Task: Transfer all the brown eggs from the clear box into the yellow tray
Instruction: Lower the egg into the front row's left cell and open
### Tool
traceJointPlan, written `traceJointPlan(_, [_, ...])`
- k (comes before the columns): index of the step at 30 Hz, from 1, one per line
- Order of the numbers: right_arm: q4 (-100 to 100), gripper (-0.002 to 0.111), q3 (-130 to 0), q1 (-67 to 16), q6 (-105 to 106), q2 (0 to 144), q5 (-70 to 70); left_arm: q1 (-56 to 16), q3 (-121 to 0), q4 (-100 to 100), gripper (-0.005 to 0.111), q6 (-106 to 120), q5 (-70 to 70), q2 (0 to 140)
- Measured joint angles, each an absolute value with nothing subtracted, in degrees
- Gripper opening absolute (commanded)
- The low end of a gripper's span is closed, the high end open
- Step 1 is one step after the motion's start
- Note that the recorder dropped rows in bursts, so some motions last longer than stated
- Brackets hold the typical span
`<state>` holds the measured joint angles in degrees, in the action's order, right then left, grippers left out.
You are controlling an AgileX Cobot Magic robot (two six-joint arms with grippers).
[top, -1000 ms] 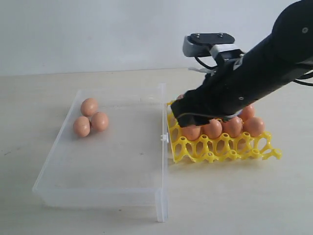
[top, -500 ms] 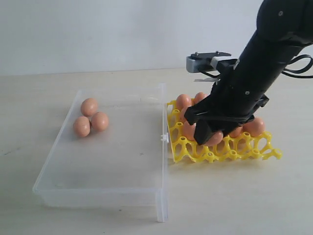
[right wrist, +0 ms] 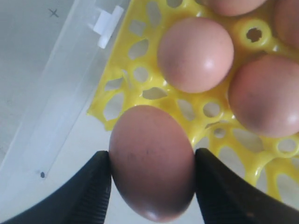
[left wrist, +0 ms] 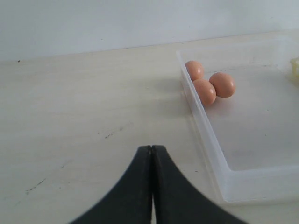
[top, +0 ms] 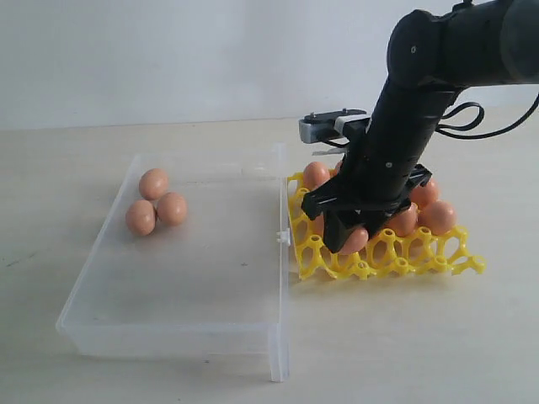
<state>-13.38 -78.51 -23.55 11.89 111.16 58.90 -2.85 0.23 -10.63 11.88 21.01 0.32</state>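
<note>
The right tool (right wrist: 152,189) pinches one brown egg (right wrist: 150,158) between its two black fingers (right wrist: 88,191), one pad on each side of the shell, with the egg's rounded end poking out past the tips. This egg sits low over the front row of the yellow tray (top: 396,263), at the end nearest the clear box (top: 94,259); whether it already rests in a cup I cannot tell. More eggs (top: 435,217) fill the cups behind and beside it. The tray stands on the table (top: 421,345) just beside the box, whose small white clasp (top: 284,238) faces it. Three eggs (top: 172,208) lie touching each other in the box's far corner, well apart from the tray. The left tool (left wrist: 152,149) has its fingers pressed together, holding nothing, over bare table outside the box wall near those three.
</note>
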Motion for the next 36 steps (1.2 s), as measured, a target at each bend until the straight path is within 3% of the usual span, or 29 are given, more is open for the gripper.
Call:
traceJointPlan(31, [-13.3,0.001,-78.56,-23.55,11.89,113.91,56.13,-2.85,0.23,-10.63,0.0,11.88,21.01,0.32])
traceJointPlan(33, [-13.3,0.012,-78.56,-23.55,11.89,113.91,56.02,-2.85,0.23,-10.63,0.0,11.88,21.01,0.32])
traceJointPlan(36, [-13.3,0.046,-78.56,-23.55,11.89,113.91,55.68,-2.85,0.23,-10.63,0.0,11.88,21.01,0.32])
